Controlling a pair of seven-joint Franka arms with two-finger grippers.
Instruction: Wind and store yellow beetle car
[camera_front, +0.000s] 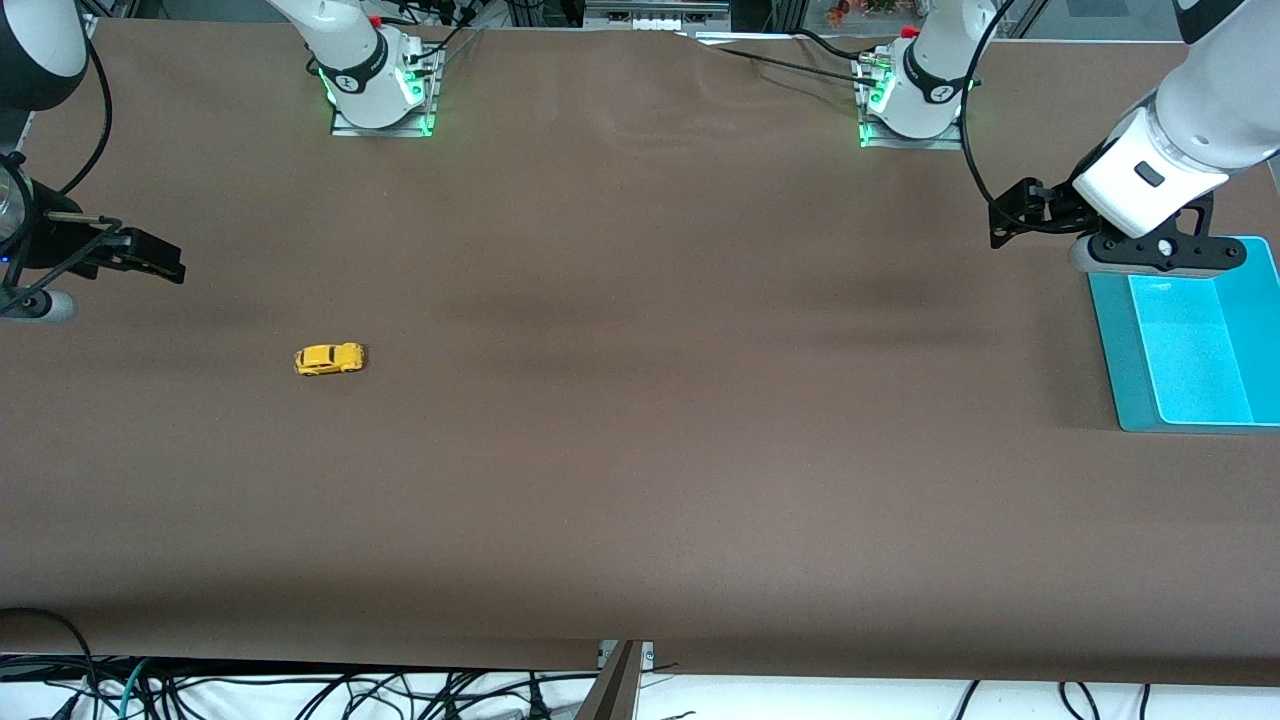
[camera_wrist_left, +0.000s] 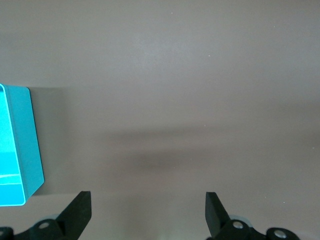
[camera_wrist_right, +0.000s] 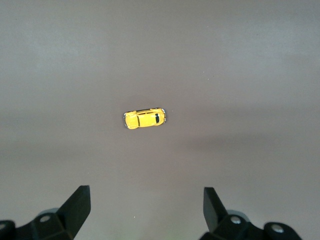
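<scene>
My right gripper (camera_front: 150, 258) hangs over bare table at the right arm's end, with the yellow beetle car (camera_front: 329, 358) a little nearer the front camera than the spot beneath it and further toward the table's middle. The car sits on its wheels on the brown table (camera_front: 640, 450), alone, well apart from everything else. In my right wrist view the car (camera_wrist_right: 144, 119) lies ahead of my fingers (camera_wrist_right: 75, 207), which are spread as wide as they go and hold nothing.

I judge the car light, hard and smooth, so its rounded shell will likely slip if I pinch it high. It is far narrower than my spread, and it can roll. I would take it low across the two flanks, between the wheels, closing squarely so it does not squirt out lengthwise.

Well away from the car, at the left arm's end, the teal bin (camera_front: 1190, 345) waits open. My left gripper (camera_front: 1010, 215) hovers well above the bin's rim and off to its side; it waits there, its fingers (camera_wrist_left: 75, 212) also fully spread, touching nothing.
</scene>
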